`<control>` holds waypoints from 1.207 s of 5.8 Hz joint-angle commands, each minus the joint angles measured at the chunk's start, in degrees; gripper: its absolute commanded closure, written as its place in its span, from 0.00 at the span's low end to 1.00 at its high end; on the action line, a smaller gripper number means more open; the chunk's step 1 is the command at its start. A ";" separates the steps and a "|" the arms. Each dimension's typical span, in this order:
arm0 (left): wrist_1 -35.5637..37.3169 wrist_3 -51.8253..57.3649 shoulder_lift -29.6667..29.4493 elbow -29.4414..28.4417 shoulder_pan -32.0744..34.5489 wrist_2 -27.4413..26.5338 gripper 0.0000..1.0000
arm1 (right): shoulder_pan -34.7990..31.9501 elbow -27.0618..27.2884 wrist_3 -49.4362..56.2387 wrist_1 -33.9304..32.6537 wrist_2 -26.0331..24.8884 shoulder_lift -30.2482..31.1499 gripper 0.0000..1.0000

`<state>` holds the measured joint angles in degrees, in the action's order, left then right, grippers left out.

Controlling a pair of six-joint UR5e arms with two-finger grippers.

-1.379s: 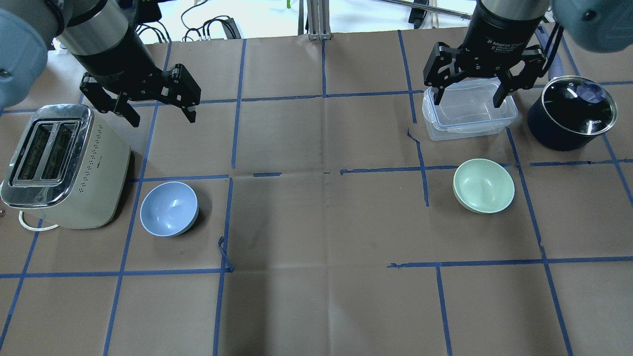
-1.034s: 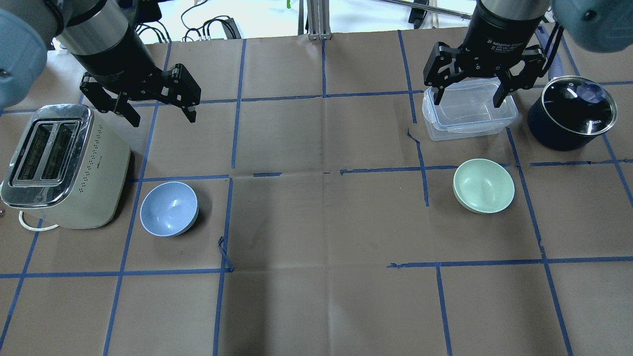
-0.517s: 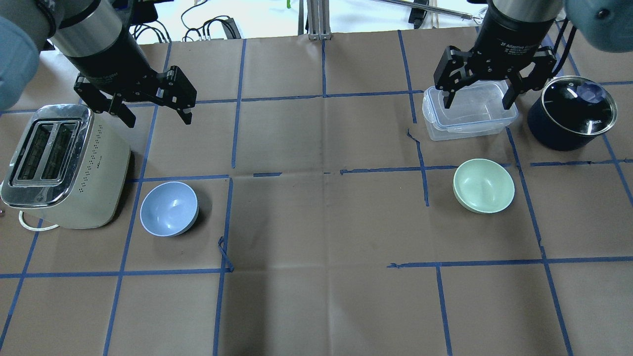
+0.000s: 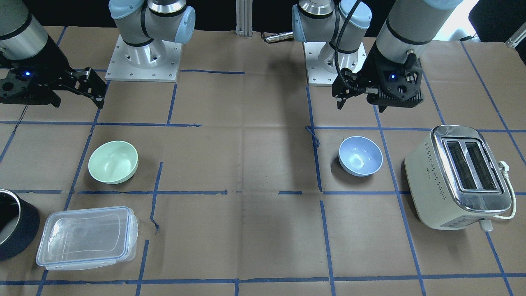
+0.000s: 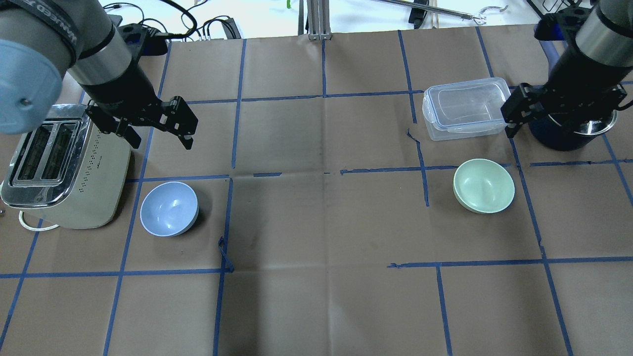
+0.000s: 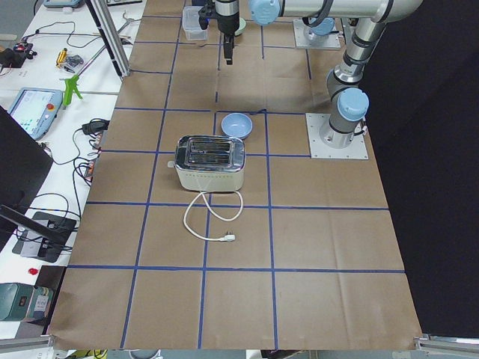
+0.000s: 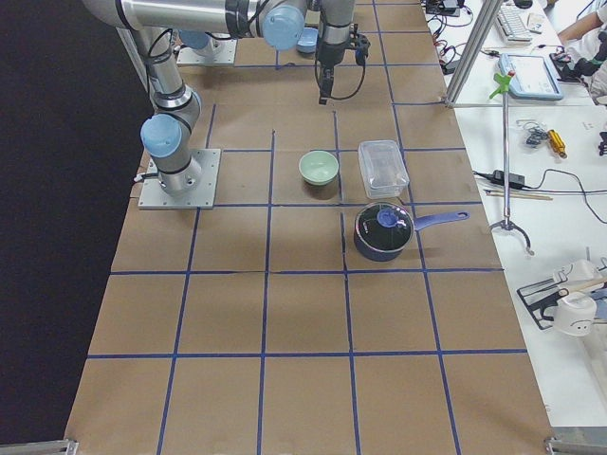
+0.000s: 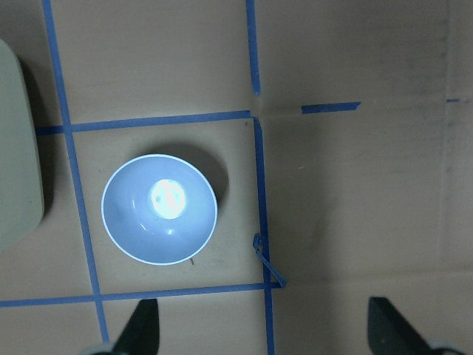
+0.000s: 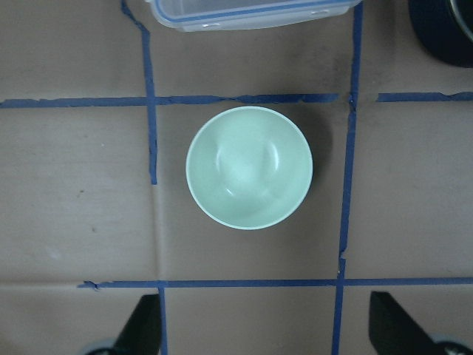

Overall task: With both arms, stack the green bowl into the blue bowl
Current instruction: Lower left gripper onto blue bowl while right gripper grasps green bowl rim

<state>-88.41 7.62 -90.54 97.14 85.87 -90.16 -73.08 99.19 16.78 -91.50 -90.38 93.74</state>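
The green bowl (image 5: 483, 185) sits upright on the right side of the table, centred in the right wrist view (image 9: 249, 167). The blue bowl (image 5: 169, 208) sits upright on the left side, beside the toaster, and shows in the left wrist view (image 8: 160, 208). My left gripper (image 5: 159, 142) is open and empty, hanging above the table just behind the blue bowl. My right gripper (image 5: 564, 121) is open and empty, high above the table near the green bowl. The two bowls are far apart.
A cream toaster (image 5: 64, 163) stands close to the left of the blue bowl, its cord at the table's end. A clear lidded container (image 5: 467, 109) lies behind the green bowl. A dark blue pot (image 5: 556, 141) with a glass lid stands to its right.
My right gripper has moved right. My left gripper has moved nearer the blue bowl. Both bowls have stayed put.
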 commanded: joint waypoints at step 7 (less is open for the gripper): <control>30.06 5.39 -12.11 20.99 -2.99 -0.63 0.55 | 6.00 19.17 7.74 -29.67 -0.50 -9.70 0.00</control>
<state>-58.48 12.93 -102.24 118.41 82.88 -90.53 -67.90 116.20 24.10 -117.36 -90.82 86.39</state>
